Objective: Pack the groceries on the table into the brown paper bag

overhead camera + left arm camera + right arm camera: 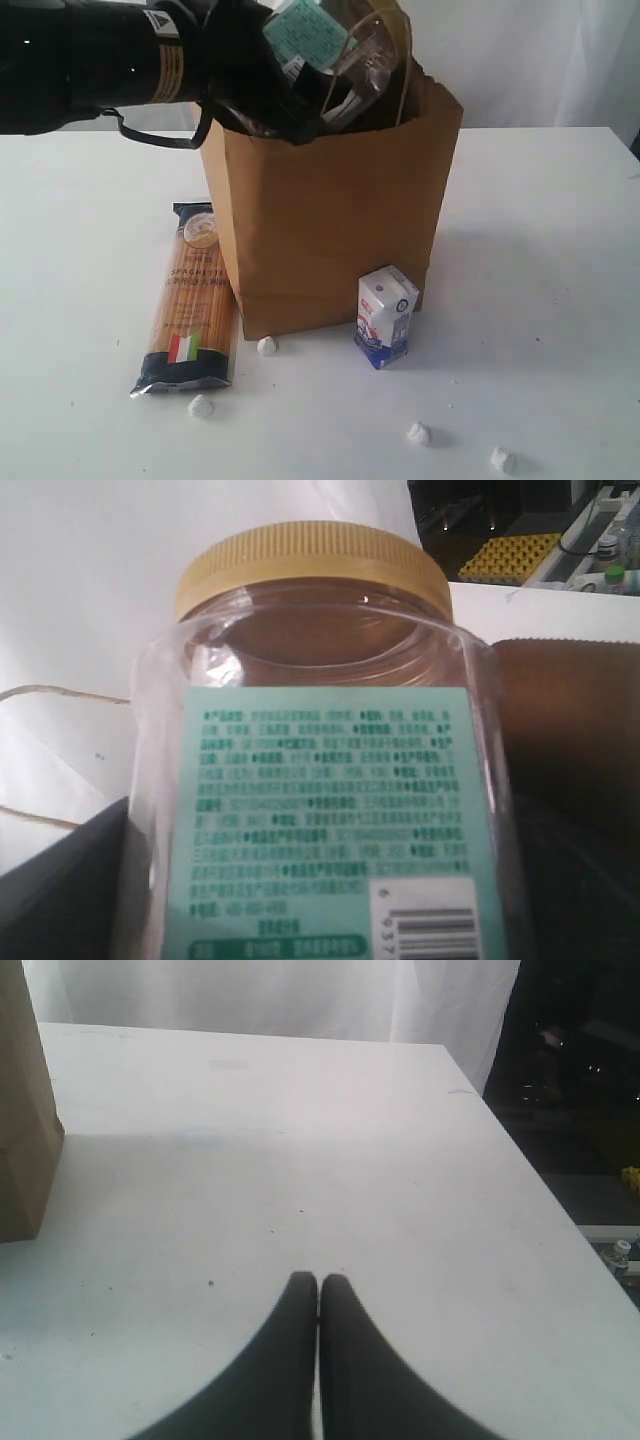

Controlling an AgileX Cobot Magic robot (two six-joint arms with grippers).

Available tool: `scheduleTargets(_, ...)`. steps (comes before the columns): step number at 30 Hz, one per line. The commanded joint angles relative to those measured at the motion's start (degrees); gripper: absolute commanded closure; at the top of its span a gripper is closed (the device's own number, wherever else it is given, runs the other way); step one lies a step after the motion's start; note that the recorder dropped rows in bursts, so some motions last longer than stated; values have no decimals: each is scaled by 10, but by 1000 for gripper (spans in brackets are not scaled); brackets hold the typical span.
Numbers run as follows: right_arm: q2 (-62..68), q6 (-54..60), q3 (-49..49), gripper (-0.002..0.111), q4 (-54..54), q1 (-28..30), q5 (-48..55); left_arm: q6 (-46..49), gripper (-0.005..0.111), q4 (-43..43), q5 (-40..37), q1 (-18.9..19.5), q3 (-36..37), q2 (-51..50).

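Black left claw (300,100) is letting go of the yellow-lidded clear jar (335,50), tilted at the mouth of the brown paper bag (320,220). Right claw (318,1290) is pinched shut, empty, over the table (300,1140).

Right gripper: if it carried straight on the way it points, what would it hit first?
Nothing stands in its line: the shut right gripper points over bare table, with the brown paper bag off to one side. Whether it would graze the table is unclear.
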State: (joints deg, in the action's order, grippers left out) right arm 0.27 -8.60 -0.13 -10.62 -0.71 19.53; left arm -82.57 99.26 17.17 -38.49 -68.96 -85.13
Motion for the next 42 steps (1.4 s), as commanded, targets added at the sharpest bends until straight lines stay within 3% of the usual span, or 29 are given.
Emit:
scheduleTargets(1,-3,-2,1,108,-2,-4,-3,-4,4,7,25,2,-1,7)
scheduleTargets(24,-3,-2,1,108,-2,-4,-3,1,1,7,38,2,-2,12)
scheduleTargets(31,-3,-2,1,108,-2,-4,-3,55,1,7,34,2,-30,56)
scheduleTargets(35,-3,-2,1,108,-2,-4,-3,67,2,7,-25,2,-35,86)
scheduleTargets(42,-3,-2,1,108,-2,-4,-3,27,2,7,-246,2,-32,138)
